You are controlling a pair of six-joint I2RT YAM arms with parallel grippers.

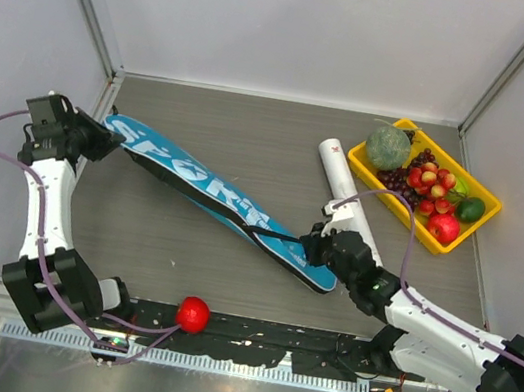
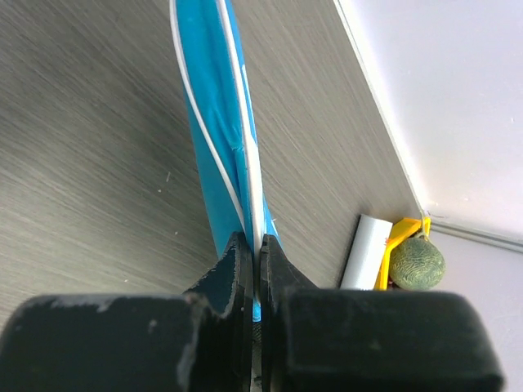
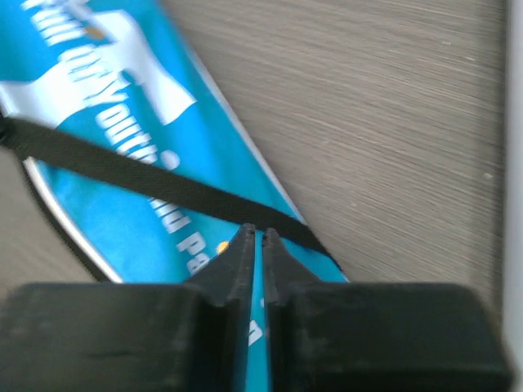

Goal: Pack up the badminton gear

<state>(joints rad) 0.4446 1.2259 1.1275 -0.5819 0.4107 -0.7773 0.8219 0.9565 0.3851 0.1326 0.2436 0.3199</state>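
Left pincer (image 2: 255,249) pinched shut on edge of blue racket cover (image 1: 212,192) at its far-left end; right pincer (image 3: 256,243) slightly open at cover's near-right end, by black strap (image 3: 122,175); cover stretched diagonally across table (image 1: 253,134); white tube (image 1: 345,185) just beside yellow tray (image 1: 361,163).

The word "SPORT" is written in big white letters on the blue racket cover (image 1: 205,184). Smaller white letters, "Your" and "Pa", are seen there too.

Left arm (image 1: 40,208) goes up the left side from its base, wrist bent to the right. Left gripper (image 2: 255,249) pinched tight on racket cover (image 2: 216,122) edge. Right arm (image 1: 441,334) stretched low toward centre. Right gripper (image 3: 257,241) slightly open, tips at cover's other end.
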